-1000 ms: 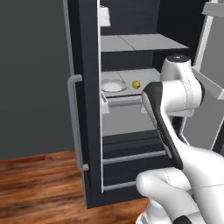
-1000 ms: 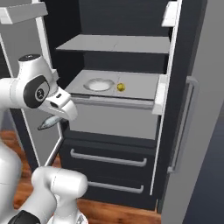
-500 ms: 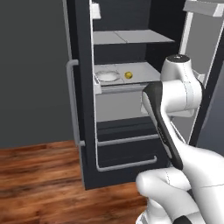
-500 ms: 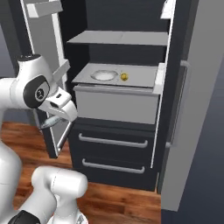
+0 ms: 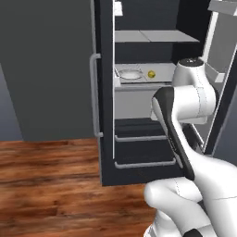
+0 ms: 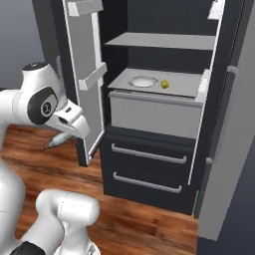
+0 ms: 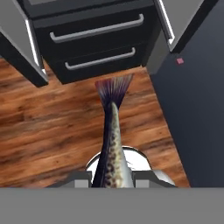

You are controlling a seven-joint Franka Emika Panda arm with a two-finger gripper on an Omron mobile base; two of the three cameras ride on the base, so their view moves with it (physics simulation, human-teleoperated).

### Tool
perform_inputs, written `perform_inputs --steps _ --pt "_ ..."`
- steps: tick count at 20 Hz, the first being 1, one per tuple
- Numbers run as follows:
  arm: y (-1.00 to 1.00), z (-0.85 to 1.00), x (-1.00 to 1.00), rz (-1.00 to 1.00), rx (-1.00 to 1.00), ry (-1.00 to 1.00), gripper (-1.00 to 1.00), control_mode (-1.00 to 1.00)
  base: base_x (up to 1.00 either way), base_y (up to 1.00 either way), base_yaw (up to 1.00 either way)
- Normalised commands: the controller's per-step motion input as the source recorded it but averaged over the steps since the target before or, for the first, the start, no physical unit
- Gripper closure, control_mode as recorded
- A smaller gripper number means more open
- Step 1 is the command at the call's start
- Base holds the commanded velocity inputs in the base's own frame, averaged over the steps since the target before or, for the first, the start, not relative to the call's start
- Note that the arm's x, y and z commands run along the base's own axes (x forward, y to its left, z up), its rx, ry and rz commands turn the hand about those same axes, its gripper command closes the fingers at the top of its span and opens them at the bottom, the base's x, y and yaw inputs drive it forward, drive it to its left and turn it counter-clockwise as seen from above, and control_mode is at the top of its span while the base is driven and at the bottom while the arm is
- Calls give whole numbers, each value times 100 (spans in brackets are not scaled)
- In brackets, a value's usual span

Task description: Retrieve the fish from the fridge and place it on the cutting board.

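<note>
Fish (image 7: pixel 111 144), slender, speckled grey, with fanned purplish tail.

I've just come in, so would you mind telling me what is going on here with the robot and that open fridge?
The robot's gripper is shut on the fish, which hangs tail outward over the wooden floor in the hand view. The fridge stands open in front of it, with a plate and a small yellow item on a shelf. The fish is out of the fridge; placing it on a board is not yet done.
</note>
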Motion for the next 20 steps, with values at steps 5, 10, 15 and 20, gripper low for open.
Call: perform_inputs --steps 5,10,15,20 --pt "0 0 0 0 0 0 100 100 -2 51 46" --pt "0 0 0 0 0 0 100 100 0 44 56" --pt "0 0 0 0 0 0 100 100 -6 47 40" --pt "0 0 0 0 0 0 100 100 -10 51 31"
